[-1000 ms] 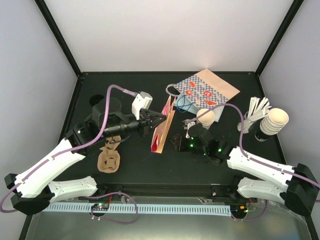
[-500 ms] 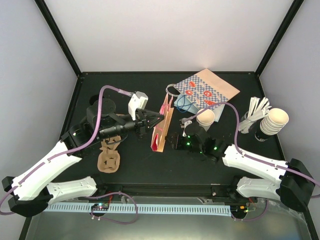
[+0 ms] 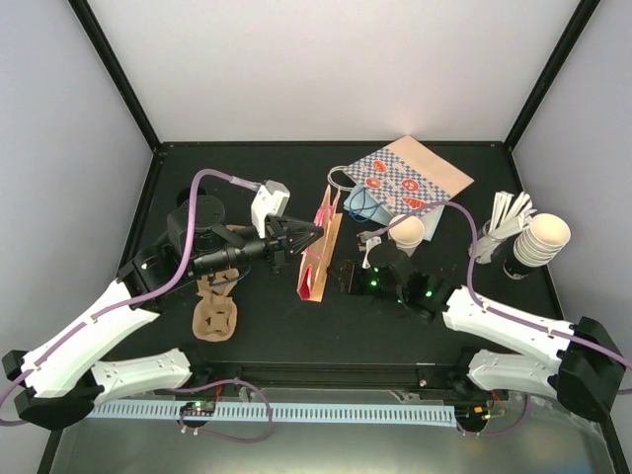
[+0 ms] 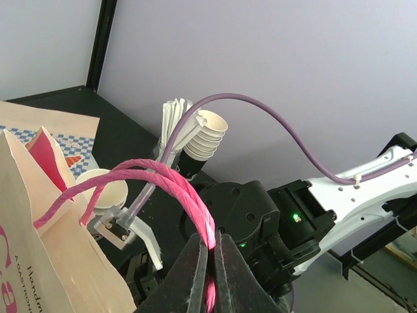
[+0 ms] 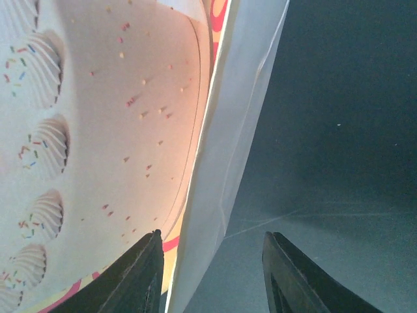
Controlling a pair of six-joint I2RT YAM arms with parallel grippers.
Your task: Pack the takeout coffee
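The takeout coffee (image 3: 406, 231) stands upright on the table (image 3: 267, 178), right of the pink bag (image 3: 318, 265), just behind the right arm. The left gripper (image 4: 208, 251) clamps the bag's rope handles (image 4: 156, 175). The right gripper (image 5: 212, 274) gapes around the bag's edge, contact unclear.

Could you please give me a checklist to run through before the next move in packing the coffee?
1. Handle grip: the left claw is shut on the pink handles: ok.
2. Bag posture: the pink bag stands upright: ok.
3. Bag mouth wide enough for the cup: not ok, it looks narrow from above.
4. Free claw: the right claw is open at the bag's side: ok.
5. Cup ready: the takeout coffee cup is upright and unheld: ok.
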